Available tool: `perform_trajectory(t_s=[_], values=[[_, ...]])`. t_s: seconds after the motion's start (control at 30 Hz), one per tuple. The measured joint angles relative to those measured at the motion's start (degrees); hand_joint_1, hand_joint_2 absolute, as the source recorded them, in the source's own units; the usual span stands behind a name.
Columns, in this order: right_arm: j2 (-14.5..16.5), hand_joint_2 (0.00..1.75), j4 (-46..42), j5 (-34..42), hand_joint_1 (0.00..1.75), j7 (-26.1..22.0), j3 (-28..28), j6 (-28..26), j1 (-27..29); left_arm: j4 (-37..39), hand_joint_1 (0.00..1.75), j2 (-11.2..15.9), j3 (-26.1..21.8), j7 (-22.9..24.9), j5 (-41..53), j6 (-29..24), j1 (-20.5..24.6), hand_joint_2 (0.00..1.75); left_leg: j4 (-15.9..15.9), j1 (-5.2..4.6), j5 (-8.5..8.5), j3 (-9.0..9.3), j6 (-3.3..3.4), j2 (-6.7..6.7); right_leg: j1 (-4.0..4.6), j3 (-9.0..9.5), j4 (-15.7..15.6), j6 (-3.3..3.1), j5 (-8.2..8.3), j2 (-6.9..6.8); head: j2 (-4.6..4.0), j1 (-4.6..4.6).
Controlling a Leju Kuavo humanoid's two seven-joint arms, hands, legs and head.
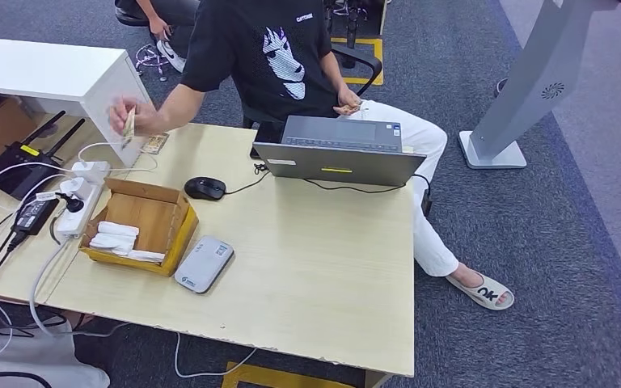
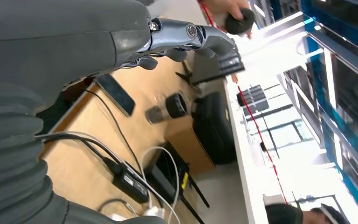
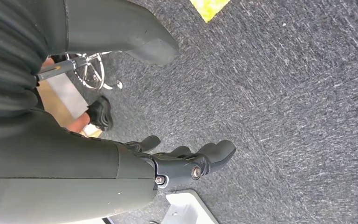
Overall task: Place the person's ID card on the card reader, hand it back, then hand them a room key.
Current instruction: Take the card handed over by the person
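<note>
A seated person in a black T-shirt holds up a small card (image 1: 129, 123) in one raised hand over the table's far left corner. The grey-white card reader (image 1: 203, 263) lies flat on the light wooden table (image 1: 315, 275), just right of an open cardboard box (image 1: 139, 225) with white rolled bundles (image 1: 116, 235) inside. My left hand (image 2: 186, 39) hovers beside the desk, fingers stretched out and holding nothing. My right hand (image 3: 186, 163) hangs over grey carpet, fingers apart and empty.
A laptop (image 1: 340, 150) and black mouse (image 1: 204, 188) sit at the table's far side. Another small card (image 1: 154, 143) lies near the person's raised hand. A power strip (image 1: 77, 202), cables and a black router (image 1: 24, 162) crowd the left. A grey stand (image 1: 525, 89) rises at right.
</note>
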State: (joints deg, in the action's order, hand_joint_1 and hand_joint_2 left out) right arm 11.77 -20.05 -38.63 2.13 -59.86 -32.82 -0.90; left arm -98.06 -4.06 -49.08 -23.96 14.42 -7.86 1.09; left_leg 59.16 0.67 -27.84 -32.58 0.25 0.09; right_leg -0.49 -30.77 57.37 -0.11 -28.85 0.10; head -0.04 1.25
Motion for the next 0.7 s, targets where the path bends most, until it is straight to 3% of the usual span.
perform_trajectory(t_s=[0.27, 0.63, 0.7], values=[[0.0, 1.75, 0.2, -3.9, 0.0, 1.4, -1.4, 1.0, -0.1, 0.4, 0.0, 4.5, 11.3, 6.2, 9.1, 0.0, 4.9, 1.75, 0.0, 0.0, 0.01, -0.01, 0.0, 0.01, 0.0, -0.03, 0.0, 0.0, 0.05, 0.02, 0.0, 0.01], [0.0, 1.75, 0.5, -9.1, 0.0, 2.5, -2.3, 2.7, -0.5, 5.9, 0.0, 7.8, 25.5, 13.0, 22.7, -0.7, 13.3, 1.75, 0.0, 0.0, 0.06, -0.04, 0.04, 0.07, 0.0, 0.03, 0.0, -0.02, 0.09, 0.09, 0.0, 0.01], [-0.1, 1.75, 0.6, -10.2, 0.0, 2.7, -2.4, 3.1, -0.6, 7.1, 0.87, 8.4, 28.2, 14.3, 25.2, -0.9, 14.7, 1.75, 0.0, 0.0, 0.06, -0.04, 0.03, 0.08, 0.0, 0.02, 0.0, -0.01, 0.1, 0.1, 0.0, 0.01]])
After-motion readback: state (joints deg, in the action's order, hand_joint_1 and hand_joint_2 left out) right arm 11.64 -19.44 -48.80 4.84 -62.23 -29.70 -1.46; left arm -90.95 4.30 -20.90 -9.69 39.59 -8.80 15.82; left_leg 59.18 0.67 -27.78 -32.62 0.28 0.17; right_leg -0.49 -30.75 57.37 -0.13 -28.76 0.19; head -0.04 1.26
